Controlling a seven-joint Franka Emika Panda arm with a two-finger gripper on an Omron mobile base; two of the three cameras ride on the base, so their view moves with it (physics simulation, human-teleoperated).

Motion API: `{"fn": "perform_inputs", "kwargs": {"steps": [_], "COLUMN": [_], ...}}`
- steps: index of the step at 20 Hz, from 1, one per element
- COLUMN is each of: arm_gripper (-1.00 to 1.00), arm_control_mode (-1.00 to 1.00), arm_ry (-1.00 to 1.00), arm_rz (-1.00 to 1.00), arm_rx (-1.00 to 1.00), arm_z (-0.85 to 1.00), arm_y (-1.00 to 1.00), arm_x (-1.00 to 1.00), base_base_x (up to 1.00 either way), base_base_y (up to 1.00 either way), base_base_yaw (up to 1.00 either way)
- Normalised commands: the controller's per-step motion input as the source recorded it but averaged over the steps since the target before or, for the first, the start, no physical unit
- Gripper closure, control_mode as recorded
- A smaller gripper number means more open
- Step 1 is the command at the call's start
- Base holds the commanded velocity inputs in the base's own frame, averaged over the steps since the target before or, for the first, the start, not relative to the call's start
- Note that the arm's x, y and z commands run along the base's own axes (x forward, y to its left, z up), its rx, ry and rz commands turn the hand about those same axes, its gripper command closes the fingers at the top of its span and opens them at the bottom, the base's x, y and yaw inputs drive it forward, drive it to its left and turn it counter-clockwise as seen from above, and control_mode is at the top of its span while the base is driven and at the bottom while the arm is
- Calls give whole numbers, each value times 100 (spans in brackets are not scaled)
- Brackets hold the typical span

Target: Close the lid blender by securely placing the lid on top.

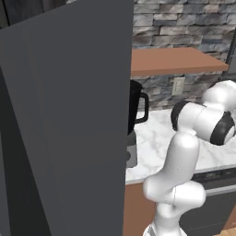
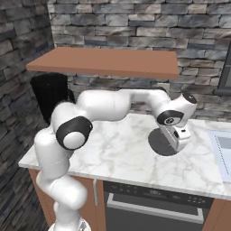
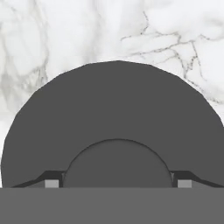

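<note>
The blender point(image 1: 137, 107) is a black tapered jar with a loop handle on a small grey base, standing at the counter's left end, also seen as a dark shape point(image 2: 51, 95). Its left side is hidden by the tall panel in the left base view. The lid point(image 2: 157, 143) is a dark grey round disc lying flat on the marble, far right of the blender. My gripper point(image 2: 179, 143) hangs just over it, pointing down. In the hand view the lid point(image 3: 113, 105) is close, and my gripper point(image 3: 118, 183) is open, its fingertips point(image 3: 51, 183) straddling the raised centre knob with small gaps.
A tall dark grey flat panel point(image 1: 69, 120) stands left of the blender and hides part of it. A wooden shelf point(image 2: 108, 62) hangs over the marble counter point(image 2: 117, 149). An oven front point(image 2: 153, 203) sits below. A pale sink lies at the far right.
</note>
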Motion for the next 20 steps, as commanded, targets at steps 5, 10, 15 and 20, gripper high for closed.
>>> {"fn": "perform_inputs", "kwargs": {"steps": [5, 10, 15, 20], "arm_gripper": [100, 100, 100, 100], "arm_control_mode": [-100, -100, -100, -100], "arm_ry": [-30, -16, -10, -8], "arm_rz": [16, 16, 19, 25], "arm_rx": [0, -4, -9, -10], "arm_z": [91, 100, 93, 74], "arm_y": [32, 56, 82, 99], "arm_x": [-37, -11, 0, 0], "base_base_x": [0, 0, 0, 0], "base_base_y": [0, 0, 0, 0], "base_base_yaw": [0, 0, 0, 0]}}
